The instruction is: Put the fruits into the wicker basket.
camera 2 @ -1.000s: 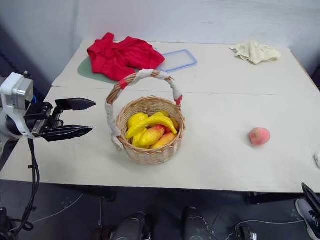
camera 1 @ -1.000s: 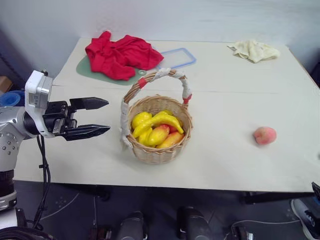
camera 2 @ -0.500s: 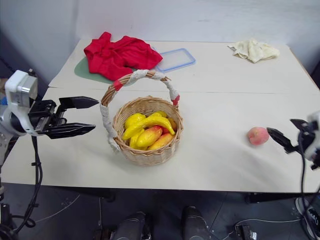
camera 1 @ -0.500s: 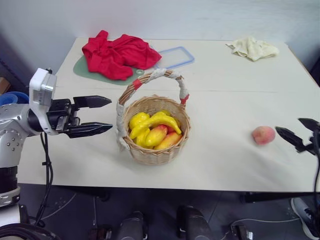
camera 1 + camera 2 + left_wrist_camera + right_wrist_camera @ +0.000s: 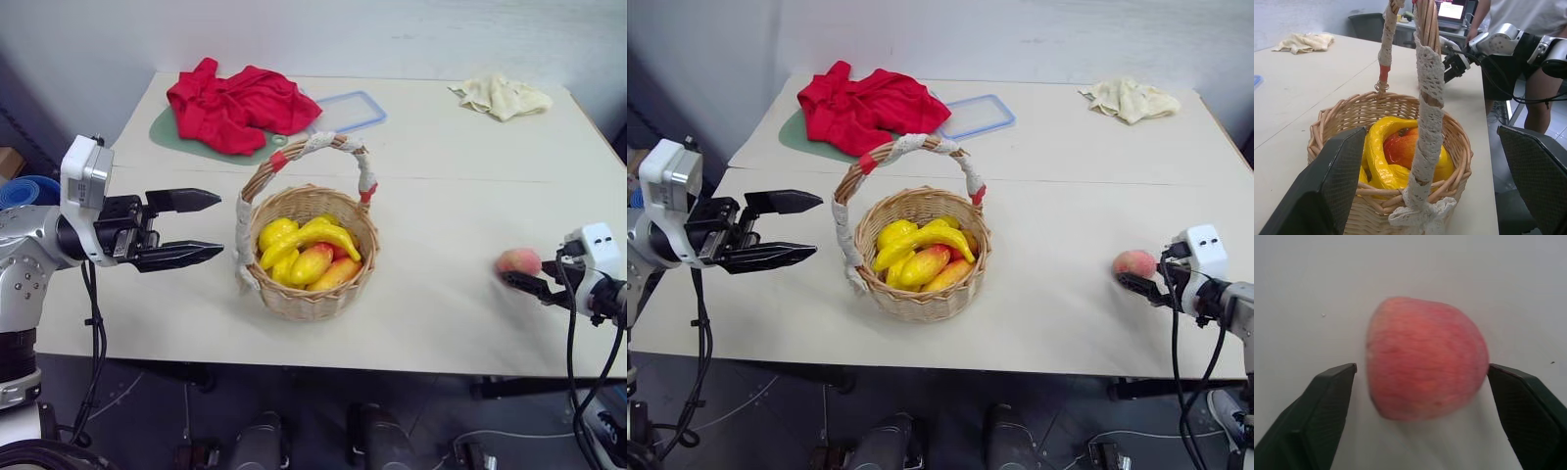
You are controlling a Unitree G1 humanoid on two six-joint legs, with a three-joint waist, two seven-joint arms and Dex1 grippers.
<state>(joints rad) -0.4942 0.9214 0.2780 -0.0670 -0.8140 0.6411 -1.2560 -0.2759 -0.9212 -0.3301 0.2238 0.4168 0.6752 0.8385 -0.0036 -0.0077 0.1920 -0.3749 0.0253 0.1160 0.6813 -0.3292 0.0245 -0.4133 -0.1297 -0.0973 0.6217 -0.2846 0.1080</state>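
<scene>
Task nearly done, as far as can be judged: one fruit left out, the rest in the basket.

Near right: peach (image 5: pixel 1134 262) sits on the table (image 5: pixel 1068 323), well apart from the basket. R gripper (image 5: pixel 1138 285) is at it, fingers spread w/ the peach between them; wrist view shows a gap each side, so not clamped yet, nothing held. It has come in from off the table edge since a sec ago and has narrowed a bit.

Near left: L gripper (image 5: pixel 191 227) hangs beside the basket, fingers apart, empty, pointing toward it, not touching.

Centre: basket (image 5: pixel 312 294) upright, handle (image 5: pixel 315 145) arching over. Inside: banana (image 5: pixel 315 239) on top, yellow and red-yellow mango-like fruits packed round it. Fairly full, but there looks to be room for one more on top.

Room: bare table between peach and basket, a clear run leftward. The handle spans the mouth, so the drop prob needs to go in from the side of the arch. The peach is well in from the right edge; a nudge wouldn't roll it off.

Far: red cloth (image 5: pixel 233 106) on a green mat, clear lid (image 5: pixel 345 111), pale rag (image 5: pixel 500 96) far right, all out of the way.
</scene>
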